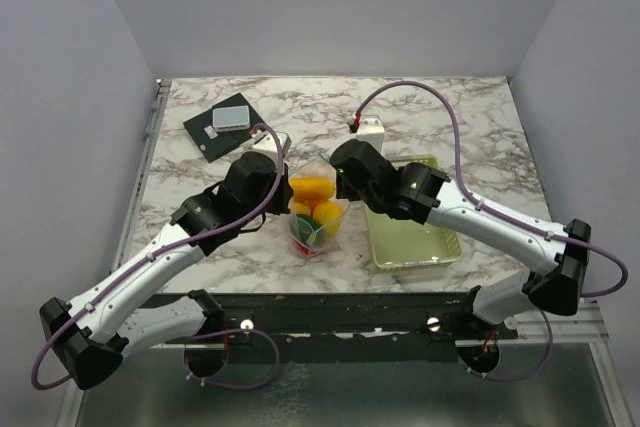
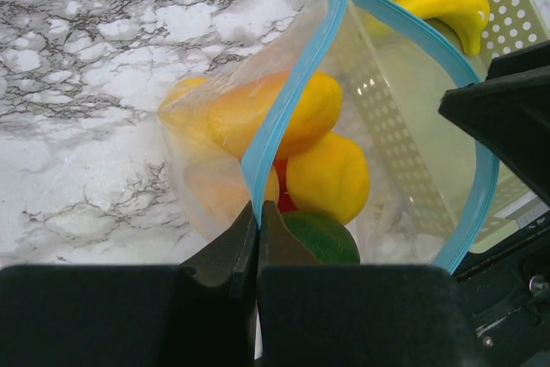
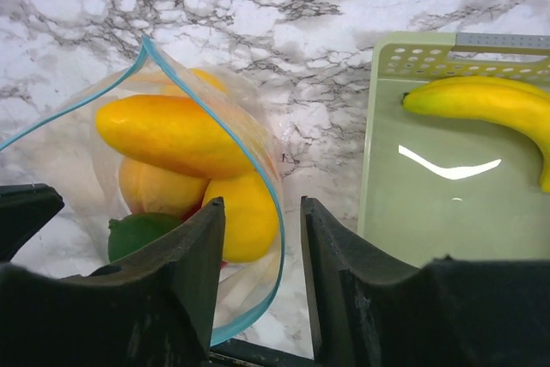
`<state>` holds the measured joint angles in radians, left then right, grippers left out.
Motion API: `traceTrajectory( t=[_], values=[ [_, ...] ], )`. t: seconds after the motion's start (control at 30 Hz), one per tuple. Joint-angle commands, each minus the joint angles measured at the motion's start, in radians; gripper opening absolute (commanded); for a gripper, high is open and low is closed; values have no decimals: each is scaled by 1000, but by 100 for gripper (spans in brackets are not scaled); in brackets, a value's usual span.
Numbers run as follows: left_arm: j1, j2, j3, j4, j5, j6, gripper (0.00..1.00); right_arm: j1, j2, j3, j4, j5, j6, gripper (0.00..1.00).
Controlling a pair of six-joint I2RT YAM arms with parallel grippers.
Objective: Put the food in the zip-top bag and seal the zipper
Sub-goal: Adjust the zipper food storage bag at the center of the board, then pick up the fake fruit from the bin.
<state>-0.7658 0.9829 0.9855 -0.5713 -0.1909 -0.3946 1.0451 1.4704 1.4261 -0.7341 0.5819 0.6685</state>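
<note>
The zip-top bag (image 1: 318,219) stands open in the middle of the table. Inside lies food (image 2: 331,176): yellow and orange pieces, a bit of red and a green piece (image 2: 324,238). My left gripper (image 2: 258,210) is shut on the blue zipper (image 2: 290,100) at the bag's near-left rim. My right gripper (image 3: 261,205) is open, and the opposite stretch of the zipper (image 3: 268,180) curves between its fingers without being pinched. A yellow banana (image 3: 491,102) lies in the pale green basket (image 3: 384,169), outside the bag.
The green basket (image 1: 412,232) sits right of the bag, under my right arm. A black slab with a grey box (image 1: 225,125) lies at the back left. The table's front edge runs close below the bag.
</note>
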Motion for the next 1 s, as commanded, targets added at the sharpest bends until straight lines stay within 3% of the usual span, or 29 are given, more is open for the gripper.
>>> traceTrajectory(
  t=[0.0, 0.4, 0.6, 0.77, 0.97],
  values=[
    [3, -22, -5, 30, -28, 27, 0, -7, -65, 4, -55, 66, 18, 48],
    [3, -40, -41, 48, -46, 54, 0, -88, -181, -108, -94, 91, 90, 55],
    [3, -50, -59, 62, -39, 52, 0, -175, -202, -184, -108, 104, 248, 59],
    [3, -59, -72, 71, -40, 54, 0, -244, -226, -267, -97, 120, 407, 71],
    [3, -77, -82, 76, -46, 54, 0, -304, -228, -324, -64, 97, 529, 77]
  ],
)
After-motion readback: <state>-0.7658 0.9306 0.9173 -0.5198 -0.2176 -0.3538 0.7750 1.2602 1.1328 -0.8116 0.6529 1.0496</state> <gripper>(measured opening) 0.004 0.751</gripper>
